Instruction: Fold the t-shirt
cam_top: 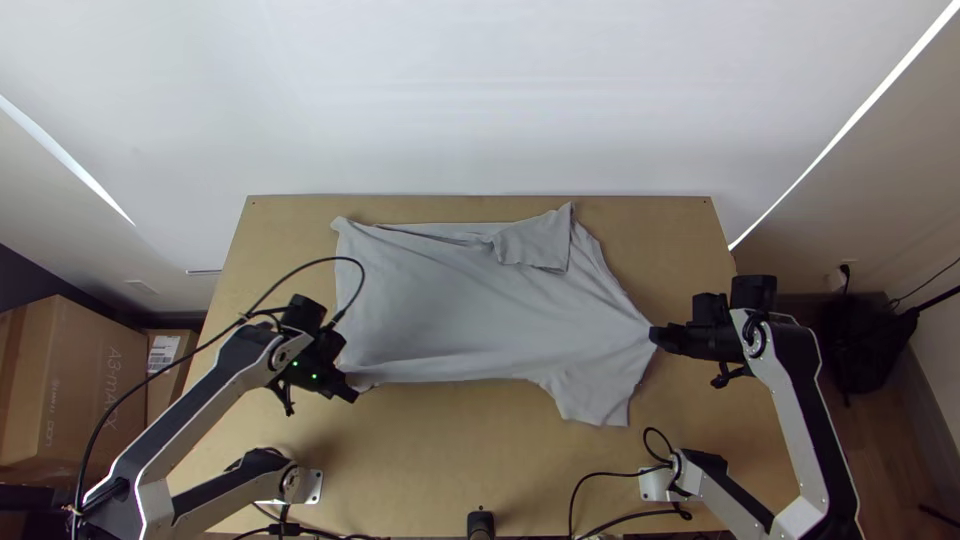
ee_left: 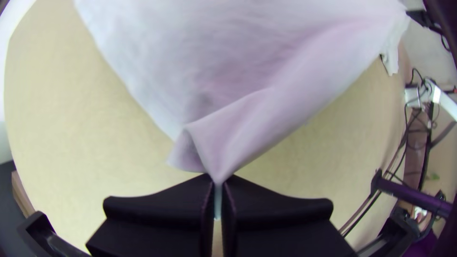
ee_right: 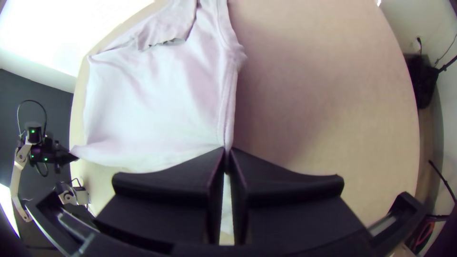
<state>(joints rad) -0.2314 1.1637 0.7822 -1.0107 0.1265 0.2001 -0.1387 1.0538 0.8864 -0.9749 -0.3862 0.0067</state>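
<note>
The light grey t-shirt [cam_top: 470,310] lies mostly spread across the table, with one sleeve folded inward near the far edge and the other sleeve sticking out toward the near side. At its lower left corner is my left gripper [cam_top: 352,388]; in the left wrist view, this gripper [ee_left: 218,185] is shut on a pinched corner of the shirt [ee_left: 238,123]. My right gripper [cam_top: 656,335] is at the shirt's right edge; in the right wrist view, the gripper [ee_right: 226,157] is shut on the cloth [ee_right: 157,104], which is drawn into a ridge toward it.
Bare wooden table [cam_top: 450,450] lies between the shirt and the near edge. Cables [cam_top: 590,490] loop near the right arm's base. A small black device [cam_top: 481,524] stands at the near edge, and cardboard boxes [cam_top: 70,380] stand left of the table.
</note>
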